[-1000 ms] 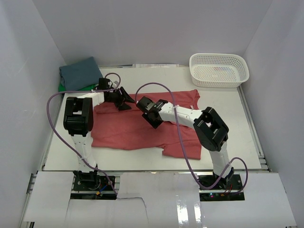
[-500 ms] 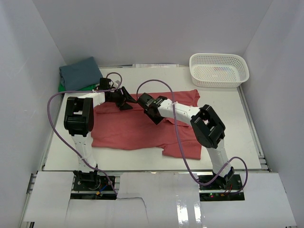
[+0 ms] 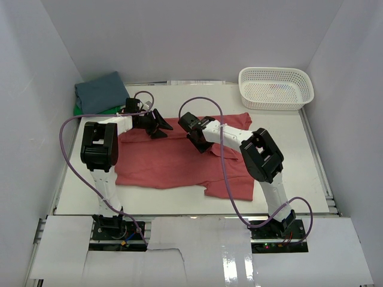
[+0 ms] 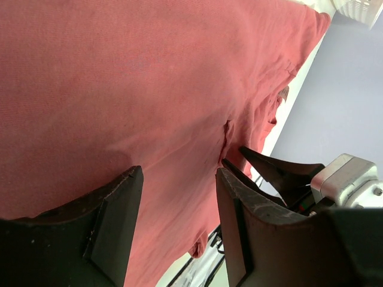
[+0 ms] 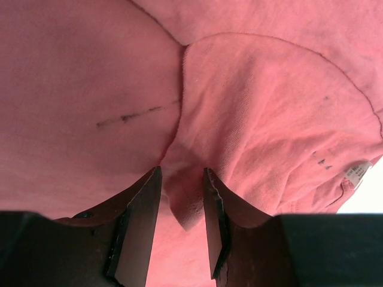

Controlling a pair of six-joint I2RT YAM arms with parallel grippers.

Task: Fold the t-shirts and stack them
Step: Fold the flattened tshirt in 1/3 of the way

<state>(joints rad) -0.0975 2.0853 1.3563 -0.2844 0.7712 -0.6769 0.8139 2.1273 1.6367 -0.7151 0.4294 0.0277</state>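
The coral-red t-shirt (image 3: 173, 164) lies spread flat across the middle of the table. My right gripper (image 3: 187, 122) is down over its middle. In the right wrist view that gripper (image 5: 181, 179) is closing around a raised fold of the red cloth, and the white neck label (image 5: 358, 172) shows at the right. My left gripper (image 3: 160, 127) rests on the shirt just left of it. Its jaws (image 4: 178, 179) stand open with the red cloth behind them. A folded slate-blue t-shirt (image 3: 100, 91) lies on a green one (image 3: 78, 109) at the back left.
A white mesh basket (image 3: 276, 88) stands at the back right corner. White walls close in the table on the left, back and right. The right gripper's fingers (image 4: 272, 172) show close by in the left wrist view.
My right gripper has moved toward the far edge of the red shirt and partly closed around a fold of cloth. The left gripper has stayed where it was, open.
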